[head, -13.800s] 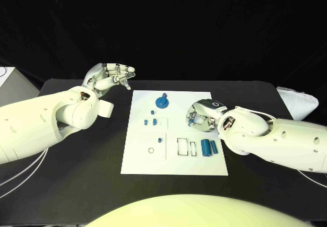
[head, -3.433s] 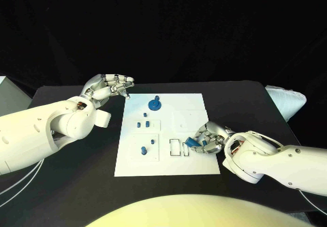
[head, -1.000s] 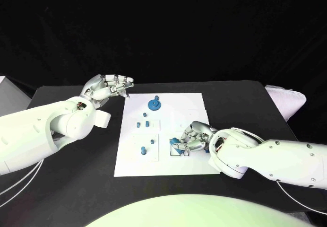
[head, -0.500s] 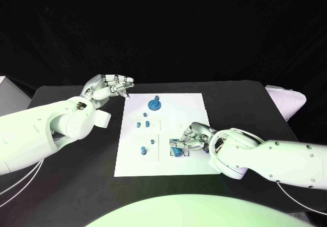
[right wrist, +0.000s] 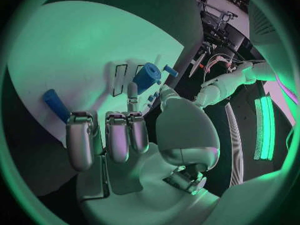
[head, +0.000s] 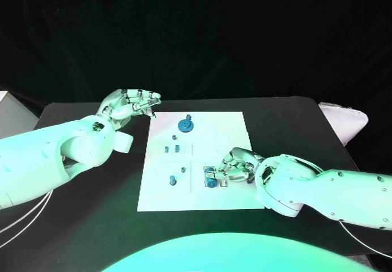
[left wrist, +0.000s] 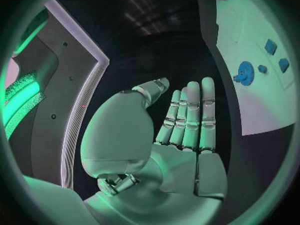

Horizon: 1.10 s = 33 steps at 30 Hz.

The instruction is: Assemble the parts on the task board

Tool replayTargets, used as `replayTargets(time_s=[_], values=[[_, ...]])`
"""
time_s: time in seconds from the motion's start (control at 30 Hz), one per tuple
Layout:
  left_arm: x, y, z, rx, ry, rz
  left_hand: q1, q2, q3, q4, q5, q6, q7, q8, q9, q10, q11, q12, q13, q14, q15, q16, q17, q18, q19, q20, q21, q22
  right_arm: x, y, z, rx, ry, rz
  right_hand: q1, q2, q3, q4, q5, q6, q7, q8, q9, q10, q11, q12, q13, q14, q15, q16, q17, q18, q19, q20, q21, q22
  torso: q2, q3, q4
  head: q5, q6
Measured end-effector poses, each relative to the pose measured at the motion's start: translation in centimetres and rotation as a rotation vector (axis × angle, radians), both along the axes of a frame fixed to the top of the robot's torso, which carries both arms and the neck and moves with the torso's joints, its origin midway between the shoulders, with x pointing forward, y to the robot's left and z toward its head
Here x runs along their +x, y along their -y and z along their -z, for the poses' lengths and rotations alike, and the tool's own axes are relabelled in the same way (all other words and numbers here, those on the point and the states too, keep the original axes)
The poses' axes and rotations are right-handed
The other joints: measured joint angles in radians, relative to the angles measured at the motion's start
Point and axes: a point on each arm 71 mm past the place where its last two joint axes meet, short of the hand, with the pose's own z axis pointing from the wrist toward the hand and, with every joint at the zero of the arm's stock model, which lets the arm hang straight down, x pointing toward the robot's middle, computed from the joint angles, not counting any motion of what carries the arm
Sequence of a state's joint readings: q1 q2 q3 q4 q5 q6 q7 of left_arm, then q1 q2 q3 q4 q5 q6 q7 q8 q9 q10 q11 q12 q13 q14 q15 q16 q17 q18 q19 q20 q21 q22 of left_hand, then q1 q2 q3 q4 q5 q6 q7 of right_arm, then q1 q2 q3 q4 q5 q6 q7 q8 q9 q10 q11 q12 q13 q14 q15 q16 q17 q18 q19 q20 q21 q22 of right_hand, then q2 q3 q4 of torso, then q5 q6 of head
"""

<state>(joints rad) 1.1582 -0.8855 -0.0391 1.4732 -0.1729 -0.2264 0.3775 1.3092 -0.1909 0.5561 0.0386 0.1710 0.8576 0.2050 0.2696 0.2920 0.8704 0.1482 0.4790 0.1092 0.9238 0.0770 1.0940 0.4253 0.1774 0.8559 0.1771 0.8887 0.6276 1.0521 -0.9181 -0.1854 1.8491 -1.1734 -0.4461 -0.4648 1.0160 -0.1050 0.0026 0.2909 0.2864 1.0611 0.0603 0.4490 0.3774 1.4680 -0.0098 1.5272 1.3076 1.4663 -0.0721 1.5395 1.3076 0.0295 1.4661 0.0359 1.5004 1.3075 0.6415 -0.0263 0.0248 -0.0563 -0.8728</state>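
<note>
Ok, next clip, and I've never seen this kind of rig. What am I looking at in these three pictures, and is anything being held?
A two-armed robot sits at a black table. One picture looks down from its head; the two round ones come from cameras at its wrists. On the table lies the white task board with small blue parts, among them a blue gear. The right hand is low over the board, its fingers holding a blue cylinder beside the outlined slots. Another blue cylinder lies loose on the board. The left hand hangs off the board's far corner, holding nothing.
</note>
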Motion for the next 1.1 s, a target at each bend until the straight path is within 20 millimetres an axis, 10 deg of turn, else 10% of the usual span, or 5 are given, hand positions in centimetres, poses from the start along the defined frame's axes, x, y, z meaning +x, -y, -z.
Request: replayTargets(time_s=[0.43,1.1], values=[[0.1,-0.1,0.0,0.002,-0.001,-0.003,0.0,0.0,0.0,0.0,0.0,-0.004,0.004,0.0,0.0,0.0,0.0,0.0,0.0,-0.004,0.004,0.0,0.0,0.0,0.0,0.0,0.0,-0.001,-0.6,1.0,-0.5,0.035,0.012,-0.027,0.025,-0.001,-0.003,-0.003,0.0,-0.004,-0.003,0.0,0.0,0.0,0.0,0.0,0.0,0.0,0.0,0.004,0.0,0.0,0.0,0.0,0.0,0.0,-0.001,0.0003,-0.0012,0.001,0.0],[0.1,-0.1,0.1,0.004,-0.004,-0.004,0.0,0.0,0.0,0.0,0.0,-0.004,0.004,0.0,0.0,0.0,0.0,0.0,-0.001,-0.004,0.004,0.0,0.0,0.0,0.0,0.0,-0.003,-0.001,-0.7,1.2,-0.4,0.058,-0.016,-0.099,0.299,-0.023,0.074,-0.01,-0.097,-0.01,-0.004,0.004,-0.024,0.0,0.0,0.0,0.0,0.0,0.0,0.004,0.0,0.0,-0.004,-0.004,0.004,0.001,0.0,-0.0004,0.0004,0.001,0.0]])
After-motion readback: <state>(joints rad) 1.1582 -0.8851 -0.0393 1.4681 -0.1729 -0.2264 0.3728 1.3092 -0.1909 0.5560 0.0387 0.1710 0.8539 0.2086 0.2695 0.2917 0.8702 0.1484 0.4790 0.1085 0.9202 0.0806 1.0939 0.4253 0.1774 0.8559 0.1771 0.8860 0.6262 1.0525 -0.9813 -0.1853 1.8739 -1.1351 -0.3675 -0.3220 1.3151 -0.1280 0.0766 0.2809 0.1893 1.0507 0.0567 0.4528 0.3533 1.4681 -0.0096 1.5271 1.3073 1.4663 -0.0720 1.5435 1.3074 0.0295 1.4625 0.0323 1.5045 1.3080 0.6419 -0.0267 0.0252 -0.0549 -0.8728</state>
